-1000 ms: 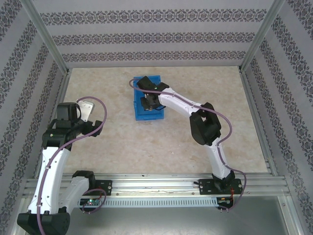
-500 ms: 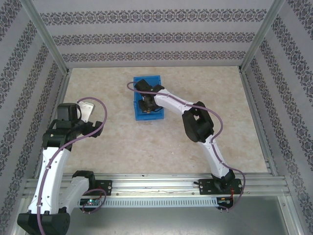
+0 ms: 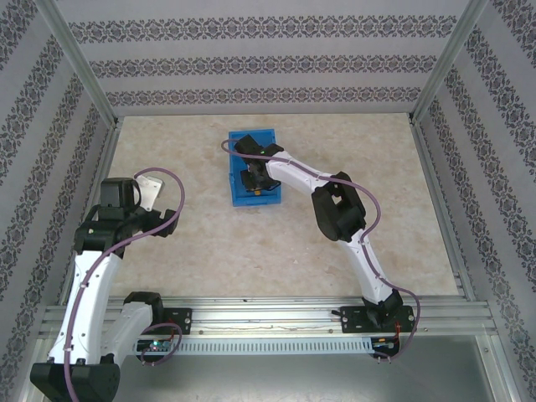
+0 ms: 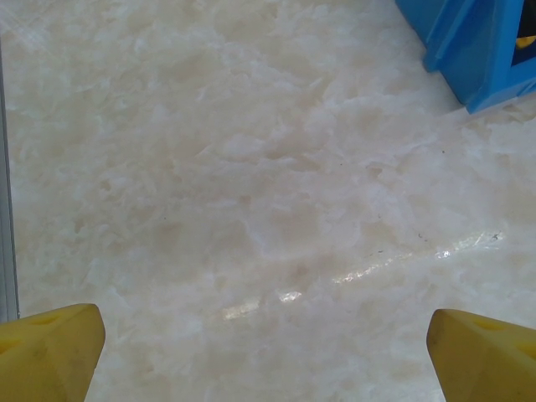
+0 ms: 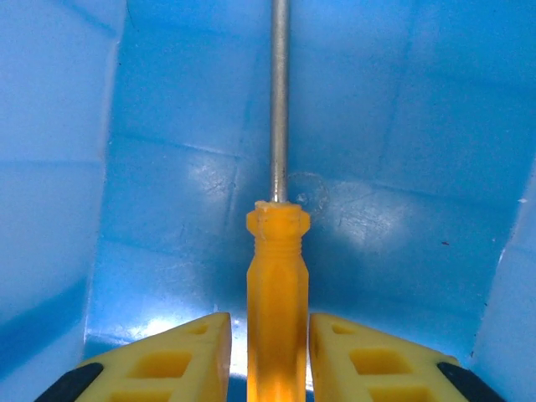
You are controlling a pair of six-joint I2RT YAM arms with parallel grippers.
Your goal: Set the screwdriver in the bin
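The screwdriver (image 5: 277, 276), with an orange-yellow handle and a thin metal shaft, points away from me inside the blue bin (image 5: 402, 126). My right gripper (image 5: 270, 352) straddles its handle with narrow gaps on both sides, so it is open. From above, the right gripper (image 3: 254, 180) is down in the bin (image 3: 266, 136) at the table's back centre. My left gripper (image 4: 268, 352) is open over bare tabletop, with the bin's corner (image 4: 477, 50) at the upper right of its view. From above, the left gripper (image 3: 147, 190) is at the left side.
Patterned walls and metal frame posts enclose the pale marbled table (image 3: 209, 243). A metal rail (image 3: 268, 314) runs along the near edge by the arm bases. The right arm stretches diagonally from its base to the bin.
The right arm's elbow swung left and the gripper settled slightly lower in the bin. The left arm stayed still.
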